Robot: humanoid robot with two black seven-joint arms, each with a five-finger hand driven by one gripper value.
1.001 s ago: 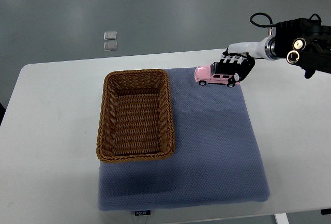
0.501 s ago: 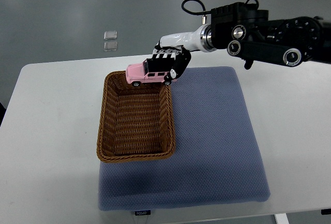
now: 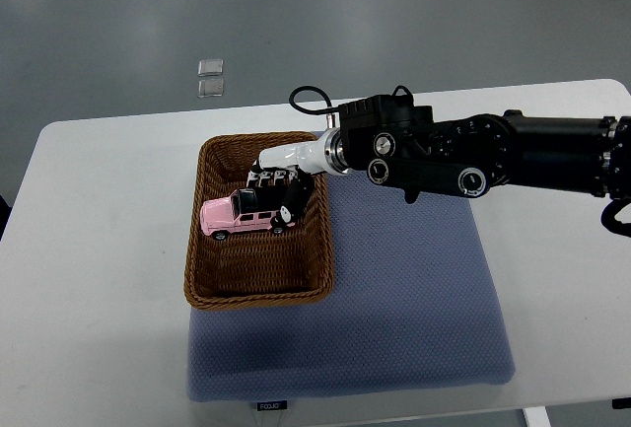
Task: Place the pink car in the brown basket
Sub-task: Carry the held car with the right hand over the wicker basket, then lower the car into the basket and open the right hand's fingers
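Note:
The pink car (image 3: 234, 216) is inside the brown wicker basket (image 3: 258, 292), over its far left part, nose to the left. My right hand (image 3: 277, 193) is shut on the car's rear and roof with black fingers (image 3: 287, 216). The arm reaches in from the right edge across the blue mat. I cannot tell whether the car touches the basket floor. The left arm is not in view.
The basket stands on the left part of a blue-grey mat (image 3: 414, 299) on a white table (image 3: 99, 279). Two small clear squares (image 3: 209, 77) lie on the floor beyond the table's far edge.
My right hand has carried the pink car from the mat's far edge leftward over the basket rim and down into the basket.

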